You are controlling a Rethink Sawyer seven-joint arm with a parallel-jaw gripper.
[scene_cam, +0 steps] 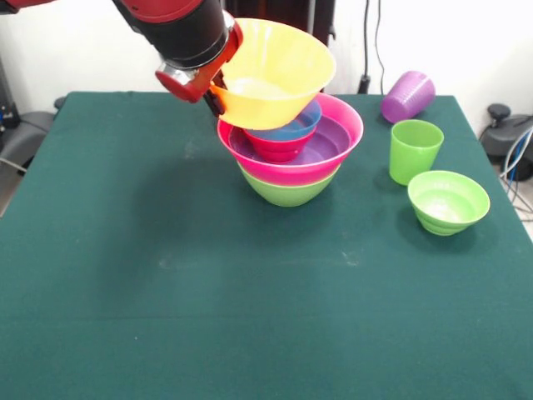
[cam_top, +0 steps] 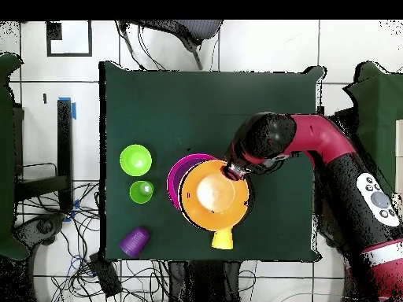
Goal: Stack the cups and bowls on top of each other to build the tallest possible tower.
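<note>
My gripper (scene_cam: 215, 90) (cam_top: 232, 169) is shut on the rim of the large orange bowl (scene_cam: 271, 71) (cam_top: 214, 195). It holds the bowl tilted right over the tower, low against the small blue bowl (scene_cam: 300, 127). The tower has a green base bowl (scene_cam: 287, 192), then the large pink bowl (scene_cam: 346, 133) (cam_top: 173, 179), a purple one (scene_cam: 329, 143) and a small red one (scene_cam: 279, 148) under the blue. A green cup (scene_cam: 415, 150) (cam_top: 142, 191) stands upright. The purple cup (scene_cam: 408, 96) (cam_top: 134, 241) lies on its side. A yellow-orange cup (cam_top: 223, 238) shows only in the overhead view.
A small light green bowl (scene_cam: 448, 202) (cam_top: 135, 160) sits beside the green cup, apart from the tower. The green cloth table (scene_cam: 166, 292) (cam_top: 157, 102) ends close behind the purple cup. Cables lie on the floor off that side.
</note>
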